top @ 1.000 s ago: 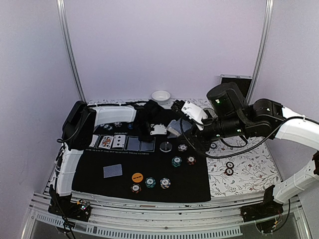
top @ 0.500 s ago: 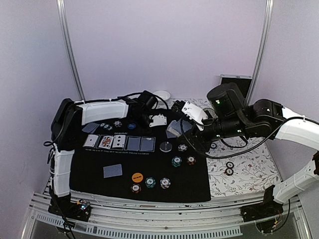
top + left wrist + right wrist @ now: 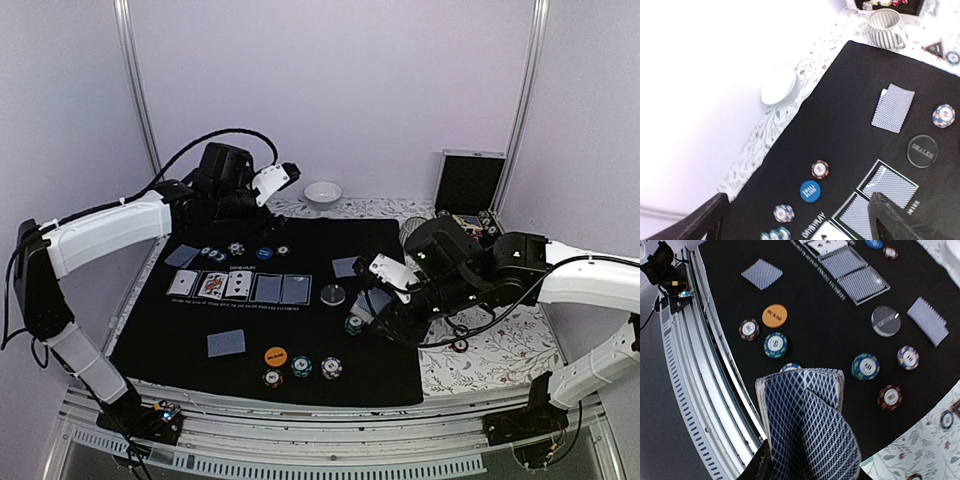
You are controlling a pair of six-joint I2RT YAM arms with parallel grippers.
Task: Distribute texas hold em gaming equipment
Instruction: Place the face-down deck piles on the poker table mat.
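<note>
Black felt mat [image 3: 390,372] across the table, carrying most of the poker kit. Along its middle, a row of cards [image 3: 240,286]: face up at the left end, blue-grey backs at the right. Just right of the row, a clear dealer disc [image 3: 333,294]; further back and to the right, a small face-down pile of cards [image 3: 345,266]. Behind the row, a blue disc [image 3: 264,253] among a few striped chips [image 3: 236,249], with another face-down card [image 3: 181,256] at the far left. Toward the near edge, one more face-down card [image 3: 226,343], then an orange disc [image 3: 275,355] with three chips [image 3: 302,367] in front of it. On the flowered cloth [image 3: 500,345] past the mat's far right corner, a ribbed mug [image 3: 886,27] and a triangular marker [image 3: 934,48]; at the back edge, a small white bowl [image 3: 322,192].

Left gripper [image 3: 797,225]: raised above the mat's far left part, spread wide, nothing between the fingers [image 3: 705,220].

Right gripper [image 3: 378,308]: well above the mat's right side, clenched on the deck of cards [image 3: 807,425], backs slightly fanned, near a green chip [image 3: 354,324]
</note>
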